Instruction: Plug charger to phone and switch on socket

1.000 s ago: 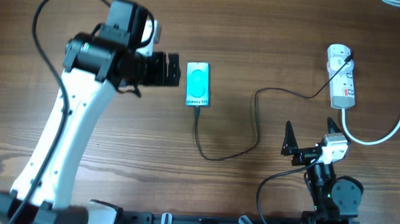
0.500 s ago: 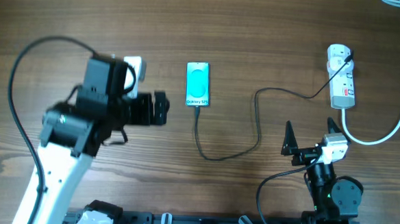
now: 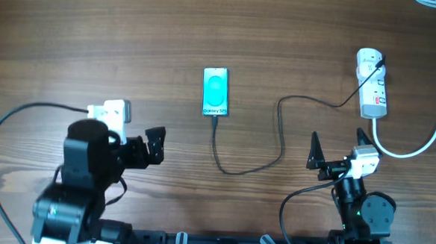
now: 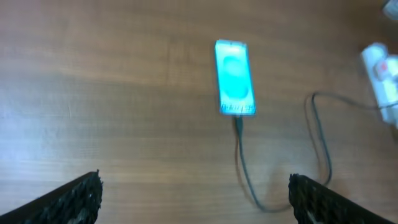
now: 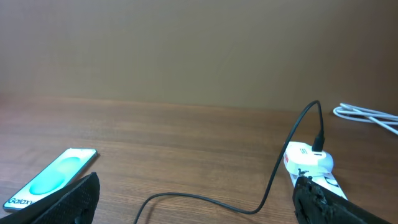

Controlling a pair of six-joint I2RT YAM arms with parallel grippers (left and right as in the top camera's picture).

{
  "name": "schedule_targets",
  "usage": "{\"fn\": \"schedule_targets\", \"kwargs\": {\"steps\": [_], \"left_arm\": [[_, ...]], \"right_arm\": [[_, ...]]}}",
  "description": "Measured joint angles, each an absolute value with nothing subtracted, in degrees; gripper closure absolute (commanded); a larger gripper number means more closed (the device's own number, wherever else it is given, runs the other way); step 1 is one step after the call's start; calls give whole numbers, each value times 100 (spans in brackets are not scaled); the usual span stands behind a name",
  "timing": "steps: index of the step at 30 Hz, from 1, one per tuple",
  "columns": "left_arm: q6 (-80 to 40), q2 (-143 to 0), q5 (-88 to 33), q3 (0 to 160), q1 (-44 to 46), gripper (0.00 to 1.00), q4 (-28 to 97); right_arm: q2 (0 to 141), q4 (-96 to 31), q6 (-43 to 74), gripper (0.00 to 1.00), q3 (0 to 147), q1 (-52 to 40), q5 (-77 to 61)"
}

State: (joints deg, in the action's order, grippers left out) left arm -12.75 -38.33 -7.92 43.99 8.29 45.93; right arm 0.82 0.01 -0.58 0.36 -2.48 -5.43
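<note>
The phone (image 3: 215, 92) lay flat on the wooden bench (image 3: 95, 41) with its turquoise screen up. The black charger cable (image 3: 281, 133) met its near edge, looped toward the front of the bench, then ran on to the white socket strip (image 3: 372, 93) at the far right. The left pincer (image 3: 159, 146) hung released and empty, jaws spread, well apart from the phone, nearer the front and to its left; the right pincer (image 3: 338, 145) was likewise spread and empty, beyond the cable's loop and short of the socket strip.
</note>
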Motion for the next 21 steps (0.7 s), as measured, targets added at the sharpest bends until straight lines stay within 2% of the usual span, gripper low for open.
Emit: {"fn": "schedule_targets", "kwargs": {"steps": [4, 8, 21], "left_arm": [[-1275, -2742, -794, 3752, 819, 0, 3767], [-1275, -1905, -794, 3251, 819, 0, 3459], [-1275, -585, -993, 1527, 467, 0, 1444]], "right_arm": [[84, 1, -58, 0, 36, -248, -543], [78, 1, -58, 0, 36, -248, -539], [78, 1, -58, 0, 36, -248, -528]]}}
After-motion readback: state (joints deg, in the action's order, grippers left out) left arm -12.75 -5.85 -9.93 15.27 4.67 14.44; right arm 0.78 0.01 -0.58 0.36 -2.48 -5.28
